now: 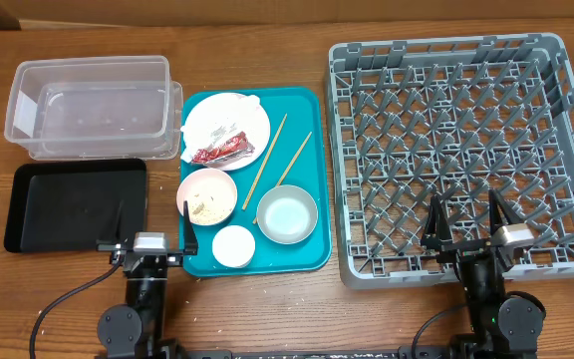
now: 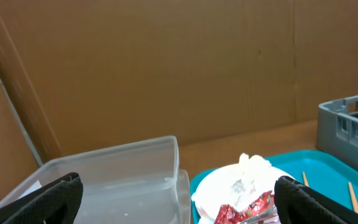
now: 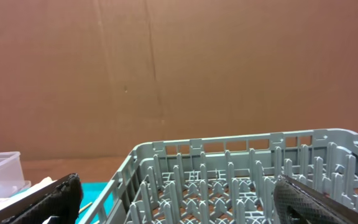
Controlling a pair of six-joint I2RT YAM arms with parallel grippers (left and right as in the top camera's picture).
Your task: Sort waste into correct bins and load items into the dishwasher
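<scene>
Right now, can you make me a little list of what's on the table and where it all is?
teal tray: middle, holds all the dishes
pale plate: far end of tray, napkin and red wrapper on it
pink bowl: crumbs inside
grey-green bowl: looks empty
white cup: near edge of tray
chopsticks: lying flat on tray, apart
clear tub: left side, empty
black tray: beside the tub, empty
dish rack: right side, nothing loaded
left jaws: open, holding nothing
right jaws: open, holding nothing
</scene>
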